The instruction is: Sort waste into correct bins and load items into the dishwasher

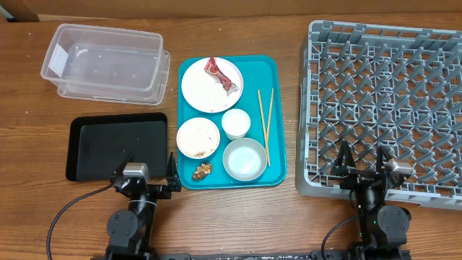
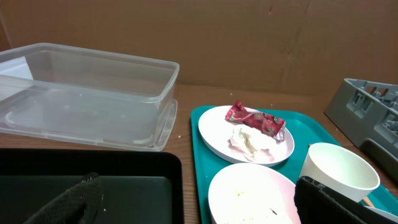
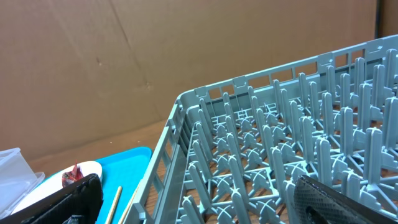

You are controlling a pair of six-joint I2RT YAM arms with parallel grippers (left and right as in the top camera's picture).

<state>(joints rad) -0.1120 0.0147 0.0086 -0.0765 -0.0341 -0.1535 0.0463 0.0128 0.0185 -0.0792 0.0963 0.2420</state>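
You are holding both arms folded low, their bases nearer to you than the teal tray [image 1: 280, 87], one on each side of it. Your left gripper [image 1: 147, 163] is sitting just off the tray's near left corner, pointing away from you, with its jaws standing wide apart and nothing between them. Your right gripper [image 1: 364, 154] is sitting well to the right of the tray, about level with its near edge, also pointing away and spread wide, gripping nothing. In the wrist views, the left fingers [image 2: 74, 198] and the right fingers [image 3: 62, 200] are showing only at the bottom corners.
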